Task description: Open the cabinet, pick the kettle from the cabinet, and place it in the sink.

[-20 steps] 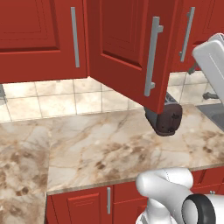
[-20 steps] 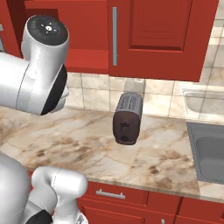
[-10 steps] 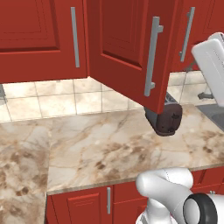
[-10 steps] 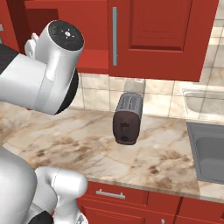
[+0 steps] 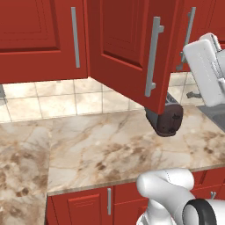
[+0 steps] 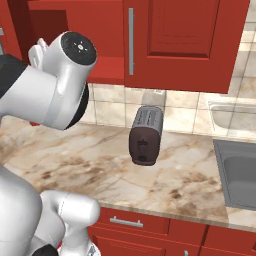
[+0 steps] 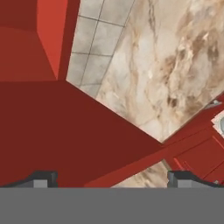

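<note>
the tall red wooden cabinet (image 5: 132,48) is standing with one raised-panel door swung out over the counter, its long grey bar handle (image 5: 153,57) facing the left base camera. in the right base view a red shelf (image 6: 107,67) is showing in the opened compartment, and whether anything is sitting on it cannot be told. the grey metal sink (image 6: 240,172) is lying at the right end of the marbled beige countertop (image 5: 110,149), holding nothing visible. a boxy grey and dark-brown toaster (image 6: 145,135) is sitting on the counter under the cabinet. the gripper (image 7: 111,178) is hanging with fingertips spread wide, grasping nothing, beside the door's red panel.
</note>
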